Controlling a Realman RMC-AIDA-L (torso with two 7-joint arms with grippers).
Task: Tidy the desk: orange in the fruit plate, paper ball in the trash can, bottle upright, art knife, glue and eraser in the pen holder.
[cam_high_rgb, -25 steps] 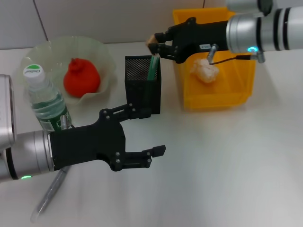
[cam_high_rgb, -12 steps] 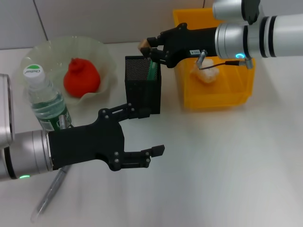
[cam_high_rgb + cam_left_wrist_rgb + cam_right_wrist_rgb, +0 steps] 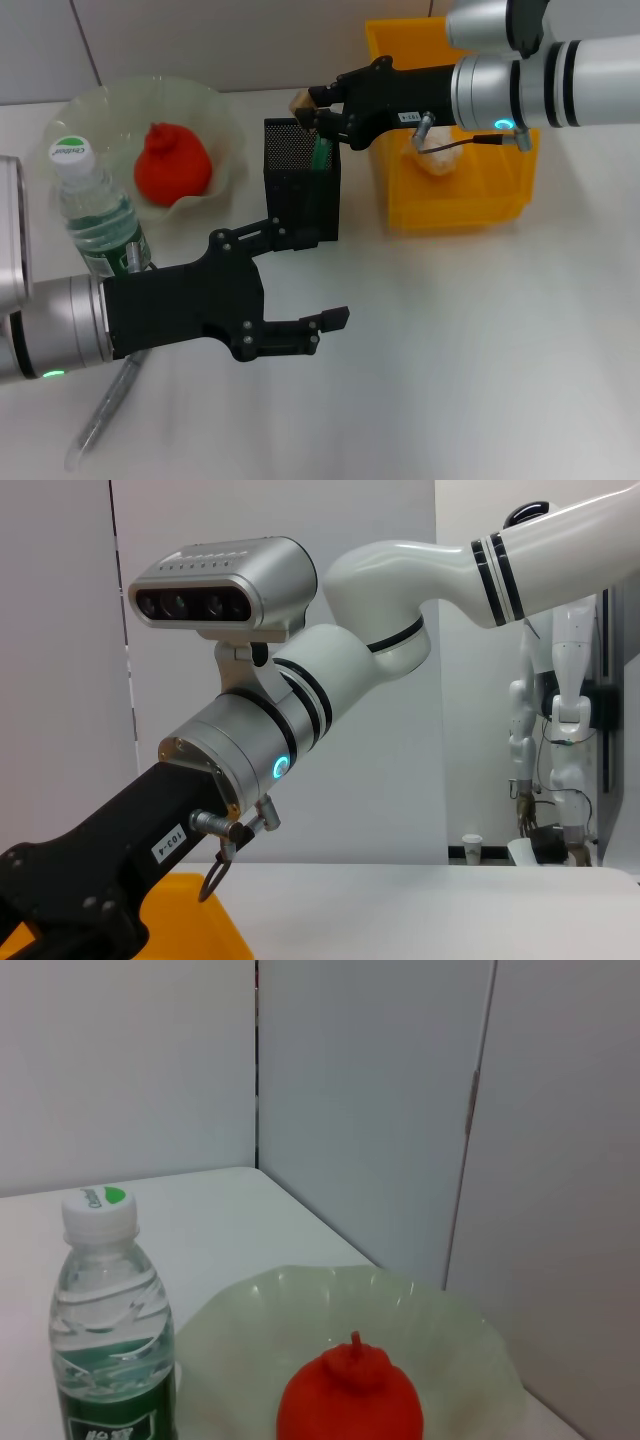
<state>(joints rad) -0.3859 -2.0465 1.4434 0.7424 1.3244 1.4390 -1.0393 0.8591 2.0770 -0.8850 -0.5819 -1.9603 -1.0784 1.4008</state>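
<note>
The right hand [image 3: 312, 108] is over the top of the pen holder [image 3: 301, 180], pinched shut on the eraser [image 3: 299, 100], a little tan block. The pen holder is a tall square cup of black wire mesh with something green standing in it. Just beside it is the trash can [image 3: 500, 200], a deep yellow plastic box, with the crumpled paper ball [image 3: 437, 157] inside.

The left hand [image 3: 300, 285] hangs well above the white counter [image 3: 480, 350], fingers spread wide and holding nothing. Near it stands the bottle [image 3: 92, 210], clear plastic, upright.

The right wrist view shows the bottle's white cap and green label from the side, and the orange [image 3: 349, 1400] with a small stem, sitting in the fruit plate [image 3: 450, 1330], a wavy pale-green bowl.

The left wrist view shows the right arm and a yellow corner of the trash can.
</note>
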